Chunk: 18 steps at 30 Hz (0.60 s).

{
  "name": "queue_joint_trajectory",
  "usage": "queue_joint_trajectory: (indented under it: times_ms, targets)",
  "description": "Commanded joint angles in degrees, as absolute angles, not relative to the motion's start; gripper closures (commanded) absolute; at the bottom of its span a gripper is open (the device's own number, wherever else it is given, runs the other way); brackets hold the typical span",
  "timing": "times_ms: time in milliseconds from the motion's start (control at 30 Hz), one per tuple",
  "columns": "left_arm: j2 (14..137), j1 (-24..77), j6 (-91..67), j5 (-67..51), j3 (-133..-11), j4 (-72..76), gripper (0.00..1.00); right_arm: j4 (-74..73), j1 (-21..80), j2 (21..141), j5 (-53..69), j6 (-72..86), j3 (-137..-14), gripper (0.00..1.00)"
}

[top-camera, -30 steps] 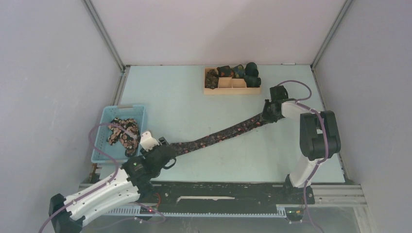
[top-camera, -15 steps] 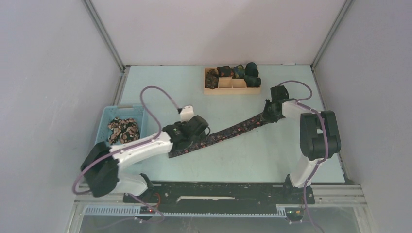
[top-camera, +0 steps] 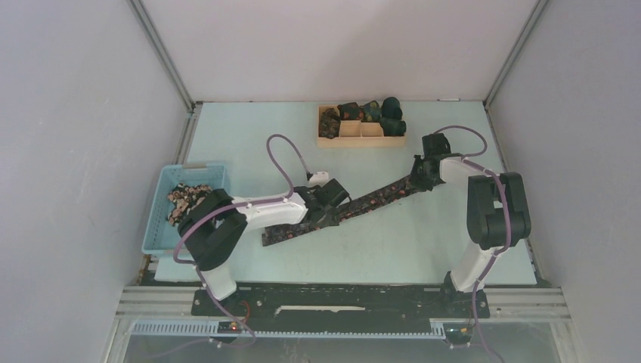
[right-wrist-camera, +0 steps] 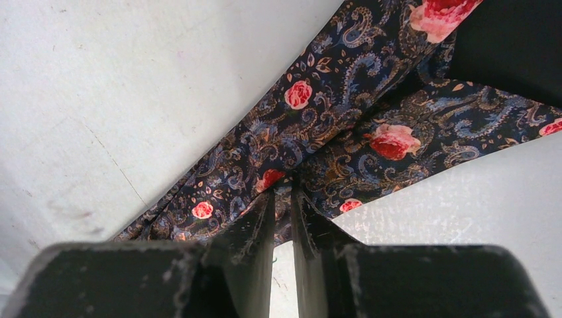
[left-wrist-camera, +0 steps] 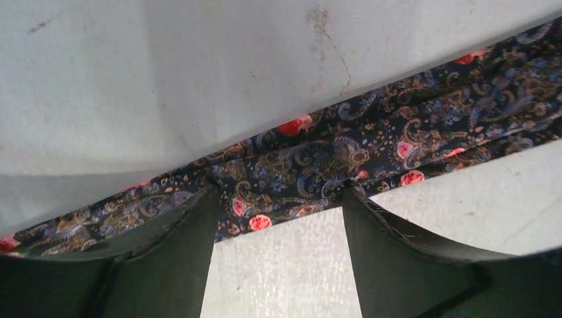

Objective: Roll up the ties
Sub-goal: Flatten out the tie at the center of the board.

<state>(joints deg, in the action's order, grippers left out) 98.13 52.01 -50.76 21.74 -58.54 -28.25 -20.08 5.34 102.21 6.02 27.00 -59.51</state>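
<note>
The tie (top-camera: 370,200) lies stretched diagonally on the surface (top-camera: 249,144), its far end pinched tight by your right end effector (top-camera: 420,172). Your left end effector (top-camera: 333,198) has moved from the near end to mid-tie, jaws wide and holding nothing, so rolling hasn't begun. The basket (top-camera: 155,223) holds loose ties (top-camera: 185,198); the tray (top-camera: 361,142) holds rolled ties (top-camera: 389,113).

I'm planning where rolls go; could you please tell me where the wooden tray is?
In the top view, the wooden tray sits at the far edge of the table, right of centre, beyond the right gripper pinching the stretched tie.
</note>
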Motion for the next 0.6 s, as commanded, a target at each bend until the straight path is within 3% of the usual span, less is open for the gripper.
queue_joint_trajectory:
  times_ms: [0, 367, 567]
  targets:
    - [102.18, 52.46, -49.71, 22.20, -62.34, -31.21, 0.28, -22.12, 4.52, 103.52, 3.90, 26.46, -60.16, 0.82]
    - [99.72, 52.16, -52.53, 26.65, -55.95, -30.98, 0.53, -22.07, 4.56, 103.51, 3.96, 26.28, -60.21, 0.83]
    - [95.28, 51.99, -53.43, 27.07, -51.89, -30.86, 0.54, -22.17, 4.52, 103.50, 3.84, 26.31, -60.21, 0.83]
